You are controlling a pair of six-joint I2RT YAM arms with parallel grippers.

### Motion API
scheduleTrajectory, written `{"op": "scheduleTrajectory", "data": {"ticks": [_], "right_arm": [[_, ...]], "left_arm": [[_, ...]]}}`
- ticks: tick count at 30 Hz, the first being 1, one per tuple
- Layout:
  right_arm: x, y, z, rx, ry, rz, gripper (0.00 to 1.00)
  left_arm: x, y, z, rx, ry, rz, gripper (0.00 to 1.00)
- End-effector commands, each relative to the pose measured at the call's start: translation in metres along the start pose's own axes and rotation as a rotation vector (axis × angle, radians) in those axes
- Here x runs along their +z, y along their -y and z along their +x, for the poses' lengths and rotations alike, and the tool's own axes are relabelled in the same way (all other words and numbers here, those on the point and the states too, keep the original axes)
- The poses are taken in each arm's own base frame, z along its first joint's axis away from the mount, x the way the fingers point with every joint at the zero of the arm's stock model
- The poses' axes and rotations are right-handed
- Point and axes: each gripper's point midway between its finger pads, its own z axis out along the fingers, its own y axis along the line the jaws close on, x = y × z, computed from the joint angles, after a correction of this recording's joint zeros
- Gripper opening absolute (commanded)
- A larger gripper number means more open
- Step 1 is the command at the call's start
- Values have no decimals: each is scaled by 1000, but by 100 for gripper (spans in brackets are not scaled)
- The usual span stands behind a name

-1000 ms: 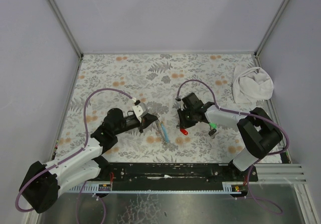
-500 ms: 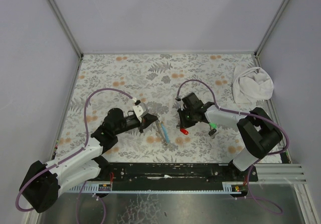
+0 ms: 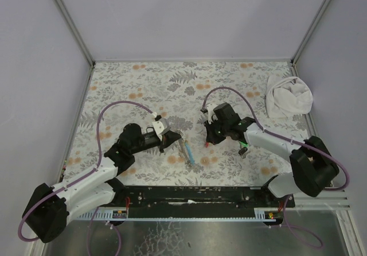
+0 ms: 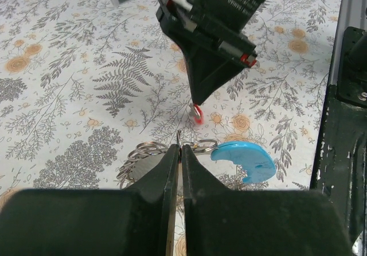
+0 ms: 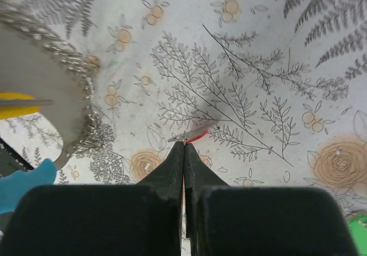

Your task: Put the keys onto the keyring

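The keyring (image 4: 202, 146) is a thin wire loop with small steel rings (image 4: 140, 151), a grey tag (image 5: 34, 86) and a light blue tag (image 4: 242, 159); it is held above the floral table. My left gripper (image 4: 179, 148) is shut on its wire, also seen from above (image 3: 172, 138). My right gripper (image 5: 184, 143) is shut on the red key (image 5: 196, 134), held just above the table a little right of the ring (image 3: 206, 143). The green key (image 3: 243, 149) lies under the right arm. A yellow piece (image 5: 14, 104) shows beside the grey tag. The black key lies beside the green key.
A white cloth bundle (image 3: 288, 97) lies at the back right. Grey walls close the table on three sides, and a black rail (image 4: 350, 124) runs along the near edge. The purple cables (image 3: 117, 108) arch over both arms.
My right gripper has shut on the red key and lifted it off the table, moving slightly back and left. The left gripper and keyring have stayed put.
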Motion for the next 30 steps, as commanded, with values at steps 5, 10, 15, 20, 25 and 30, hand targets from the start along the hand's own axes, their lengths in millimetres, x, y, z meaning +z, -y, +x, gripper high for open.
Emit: {"op": "scheduleTrajectory", "data": {"ticks": [5, 10, 15, 20, 25, 30], "right_arm": [[-42, -26, -50, -259, 258, -119, 0], [-57, -39, -72, -334, 398, -169, 3], [-67, -55, -81, -437, 413, -244, 0], [-69, -70, -85, -588, 407, -332, 0], [-81, -85, -89, -720, 472, -404, 0], [-93, -100, -80, -847, 514, -495, 0]], "left_arm": [[4, 9, -24, 76, 75, 72, 0], [5, 13, -23, 80, 67, 99, 0], [6, 16, -21, 79, 55, 125, 0], [7, 20, -19, 81, 44, 155, 0], [8, 23, -19, 91, 43, 176, 0], [10, 26, -18, 102, 38, 211, 0]]}}
